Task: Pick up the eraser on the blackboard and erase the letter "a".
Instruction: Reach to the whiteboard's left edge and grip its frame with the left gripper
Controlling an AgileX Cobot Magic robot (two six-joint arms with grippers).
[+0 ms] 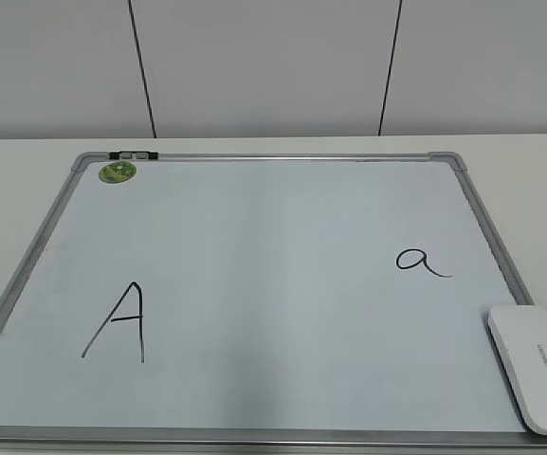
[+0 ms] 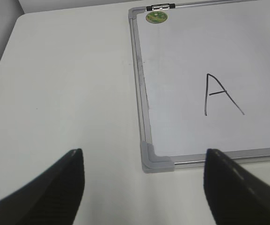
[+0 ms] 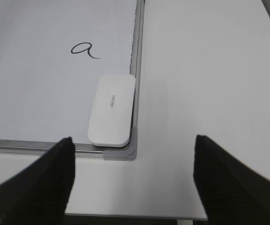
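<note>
The blackboard (image 1: 254, 256) is a white board in a silver frame, lying flat on the table. The eraser (image 1: 537, 365) is a flat white oblong in the board's near right corner; it also shows in the right wrist view (image 3: 112, 109). The letter "a" (image 1: 421, 261) is written just beyond the eraser and shows in the right wrist view (image 3: 84, 49). My right gripper (image 3: 134, 180) is open and empty, over bare table just off that corner. My left gripper (image 2: 144, 183) is open and empty, off the board's near left corner (image 2: 154, 161). Neither gripper shows in the exterior view.
A larger capital "A" (image 1: 119, 320) is drawn on the board's left half, also in the left wrist view (image 2: 220, 93). A round green sticker (image 1: 118, 172) sits in the far left corner beside a small clip (image 1: 133, 154). White table (image 3: 209, 84) surrounds the board; its near edge is close below the right gripper.
</note>
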